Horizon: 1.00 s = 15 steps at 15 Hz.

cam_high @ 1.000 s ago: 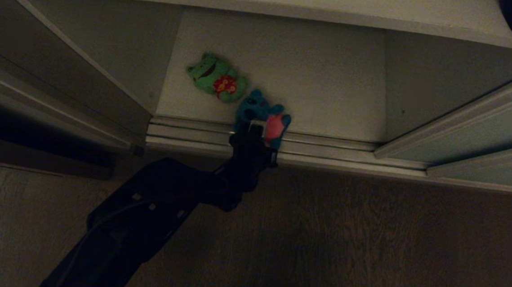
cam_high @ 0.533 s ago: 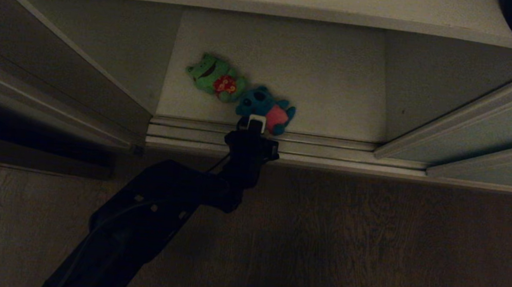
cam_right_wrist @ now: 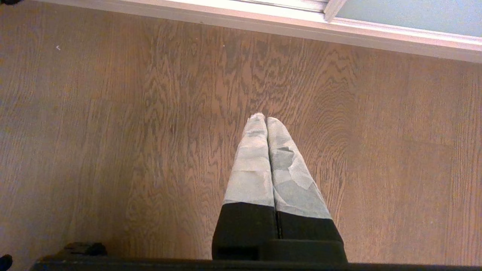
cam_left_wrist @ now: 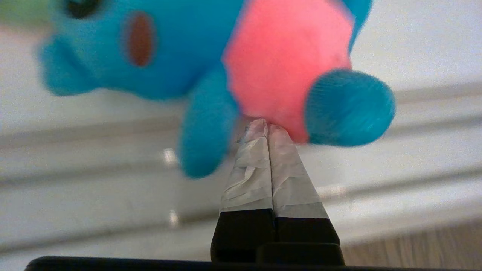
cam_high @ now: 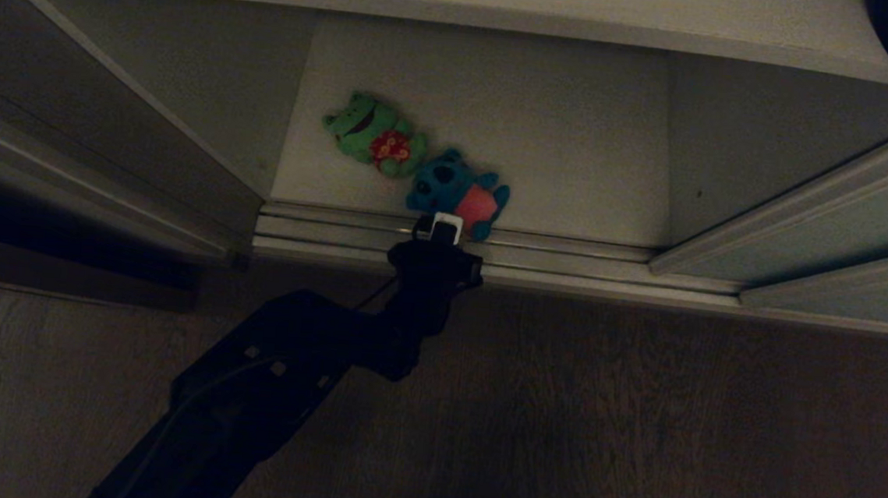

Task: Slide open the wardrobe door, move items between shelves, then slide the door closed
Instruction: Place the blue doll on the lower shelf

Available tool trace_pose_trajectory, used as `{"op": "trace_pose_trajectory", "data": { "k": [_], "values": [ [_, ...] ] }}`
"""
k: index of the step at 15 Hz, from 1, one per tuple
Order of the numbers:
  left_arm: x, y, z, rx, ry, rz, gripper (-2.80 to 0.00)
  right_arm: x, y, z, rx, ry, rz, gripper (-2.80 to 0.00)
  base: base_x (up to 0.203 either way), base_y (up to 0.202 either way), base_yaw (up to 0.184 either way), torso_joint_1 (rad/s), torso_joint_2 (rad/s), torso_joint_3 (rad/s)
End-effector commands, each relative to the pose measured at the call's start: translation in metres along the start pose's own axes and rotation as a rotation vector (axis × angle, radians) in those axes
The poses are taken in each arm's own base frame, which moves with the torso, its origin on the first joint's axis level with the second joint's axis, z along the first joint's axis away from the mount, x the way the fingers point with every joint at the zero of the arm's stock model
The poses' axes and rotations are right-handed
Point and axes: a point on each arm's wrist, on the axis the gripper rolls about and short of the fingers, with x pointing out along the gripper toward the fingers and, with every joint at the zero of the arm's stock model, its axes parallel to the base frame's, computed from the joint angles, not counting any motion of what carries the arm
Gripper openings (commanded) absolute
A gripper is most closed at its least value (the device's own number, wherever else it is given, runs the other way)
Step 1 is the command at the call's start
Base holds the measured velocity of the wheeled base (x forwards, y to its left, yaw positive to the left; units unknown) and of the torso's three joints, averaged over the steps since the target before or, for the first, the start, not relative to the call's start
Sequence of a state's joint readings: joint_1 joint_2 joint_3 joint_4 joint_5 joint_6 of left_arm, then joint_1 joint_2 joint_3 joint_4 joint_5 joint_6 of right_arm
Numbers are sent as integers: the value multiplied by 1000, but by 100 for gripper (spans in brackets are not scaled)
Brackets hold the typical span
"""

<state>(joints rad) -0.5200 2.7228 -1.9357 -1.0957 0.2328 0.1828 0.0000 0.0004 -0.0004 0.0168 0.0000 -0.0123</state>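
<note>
Up close from the left wrist, the left gripper [cam_left_wrist: 268, 126] has its taped fingers pressed together, their tips against the blue toy [cam_left_wrist: 226, 64] at the lower edge of its pink belly. The head view adds the green toy [cam_high: 374, 135] touching it on the bottom shelf [cam_high: 576, 149], by the floor track [cam_high: 320, 229]. A second ago the blue toy lay further out over the track; now it's further in. The right gripper [cam_right_wrist: 266, 120] is closed over the wooden floor [cam_right_wrist: 113, 131].
</note>
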Motion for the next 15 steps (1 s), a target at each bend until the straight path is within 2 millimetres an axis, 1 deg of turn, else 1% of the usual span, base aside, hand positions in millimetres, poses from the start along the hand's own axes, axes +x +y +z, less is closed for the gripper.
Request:
{"op": "trace_pose_trajectory", "data": {
  "k": [1, 3, 5, 7, 8, 10, 11, 15],
  "values": [
    [-1, 2, 7, 16, -88, 20, -280, 0, 0, 0, -1, -1, 0, -280, 0, 0, 0, 0, 0, 0],
    [-3, 0, -3, 40, -99, 22, -280, 0, 0, 0, 0, -3, 0, -280, 0, 0, 0, 0, 0, 0],
    [-5, -2, -5, 47, -115, 17, -280, 0, 0, 0, 0, -1, 0, -280, 0, 0, 0, 0, 0, 0],
    [-7, -6, -19, 55, -89, -27, -280, 0, 0, 0, 0, -1, 0, -280, 0, 0, 0, 0, 0, 0],
    [-8, -7, -18, 53, -96, -28, -280, 0, 0, 0, 0, 0, 0, -280, 0, 0, 0, 0, 0, 0],
    [-6, -5, -5, 45, -120, -21, -280, 0, 0, 0, 0, -1, 0, -280, 0, 0, 0, 0, 0, 0],
    [-5, -5, -5, 46, -117, -22, -280, 0, 0, 0, 0, 0, 0, -280, 0, 0, 0, 0, 0, 0],
    [-14, -23, -8, 44, -107, -45, -280, 0, 0, 0, 0, -1, 0, -280, 0, 0, 0, 0, 0, 0]
  ]
}}
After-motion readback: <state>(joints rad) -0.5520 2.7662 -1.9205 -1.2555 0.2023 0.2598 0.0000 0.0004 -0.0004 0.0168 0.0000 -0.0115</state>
